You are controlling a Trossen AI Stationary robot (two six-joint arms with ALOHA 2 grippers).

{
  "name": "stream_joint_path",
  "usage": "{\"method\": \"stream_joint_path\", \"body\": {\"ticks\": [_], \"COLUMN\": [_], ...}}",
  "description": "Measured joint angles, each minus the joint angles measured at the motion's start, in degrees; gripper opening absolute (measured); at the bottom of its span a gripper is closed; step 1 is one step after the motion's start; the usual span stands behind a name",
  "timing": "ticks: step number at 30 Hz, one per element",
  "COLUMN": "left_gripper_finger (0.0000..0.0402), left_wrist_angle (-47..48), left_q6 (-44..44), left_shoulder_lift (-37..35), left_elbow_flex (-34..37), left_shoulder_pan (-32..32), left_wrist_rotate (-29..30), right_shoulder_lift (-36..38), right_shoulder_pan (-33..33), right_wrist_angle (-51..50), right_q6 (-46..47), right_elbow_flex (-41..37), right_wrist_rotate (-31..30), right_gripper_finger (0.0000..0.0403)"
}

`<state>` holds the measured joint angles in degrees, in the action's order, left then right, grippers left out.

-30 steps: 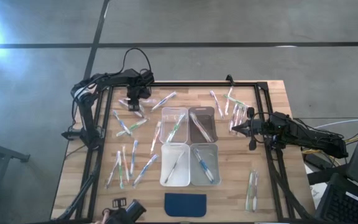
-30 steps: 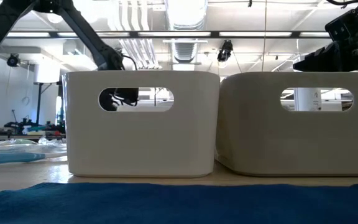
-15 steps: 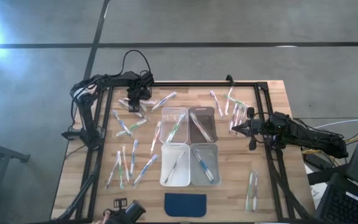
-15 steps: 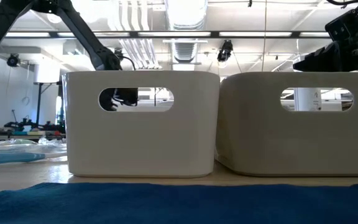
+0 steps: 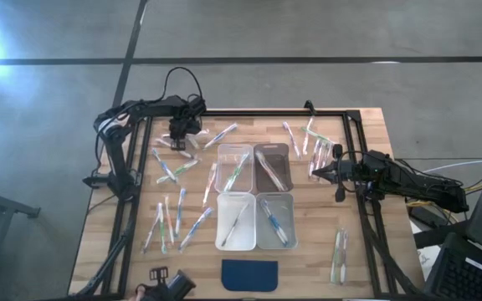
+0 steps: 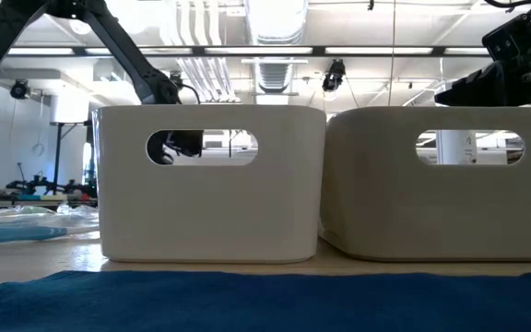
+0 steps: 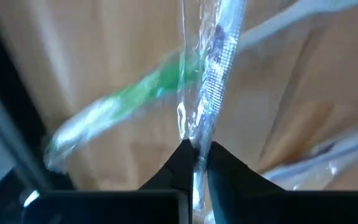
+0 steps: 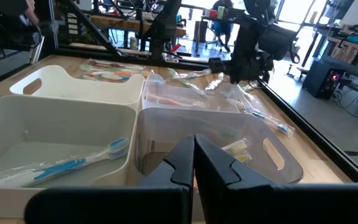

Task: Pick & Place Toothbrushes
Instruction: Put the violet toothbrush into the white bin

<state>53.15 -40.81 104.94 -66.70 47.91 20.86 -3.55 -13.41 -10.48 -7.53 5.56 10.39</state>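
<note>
Left gripper (image 5: 180, 138) reaching down at the table's (image 5: 366, 242) far left corner, fingers (image 7: 229, 171) pinching one clear-wrapped toothbrush (image 7: 213, 74) against the wood. Lying beside it, one green brush (image 7: 129, 99). Right gripper (image 5: 318, 173) hovering just right of the four bins (image 5: 255, 196), fingers pressed together, carrying nothing. Sitting in a two-by-two block mid-table, bins each holding one or two brushes; blue one (image 8: 61, 167) showing in the right wrist view. Remaining toothbrushes lying scattered: many left of the bins, several at far right, two at near right. One blue pad (image 5: 250, 274) resting at the near edge.
</note>
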Motion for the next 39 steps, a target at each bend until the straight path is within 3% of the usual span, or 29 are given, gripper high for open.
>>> {"method": "stream_joint_path", "body": {"ticks": [11, 22, 28, 39], "left_gripper_finger": [0.0026, 0.0026, 0.0028, 0.0028], "left_wrist_angle": [5.48, 10.06, 10.31, 10.67], "left_q6": [10.60, 36.25, 49.33, 71.62], "left_shoulder_lift": [-10.76, -21.48, -25.32, -24.95], "left_elbow_flex": [-3.22, -7.92, -10.28, -17.78], "left_shoulder_pan": [-3.15, -10.05, -16.93, -34.36], "left_wrist_rotate": [1.75, -10.24, -14.35, -13.85], "right_shoulder_lift": [0.01, 0.01, 0.02, 0.01], "right_shoulder_pan": [-0.02, 0.00, -0.02, -0.01], "right_wrist_angle": [0.00, 0.00, -0.01, 0.00], "right_q6": [0.00, 0.00, 0.00, 0.00], "right_elbow_flex": [0.00, 0.00, 0.00, 0.00], "right_wrist_rotate": [0.00, 0.00, 0.00, 0.00], "right_gripper_finger": [0.0008, 0.0008, 0.0008, 0.0008]}}
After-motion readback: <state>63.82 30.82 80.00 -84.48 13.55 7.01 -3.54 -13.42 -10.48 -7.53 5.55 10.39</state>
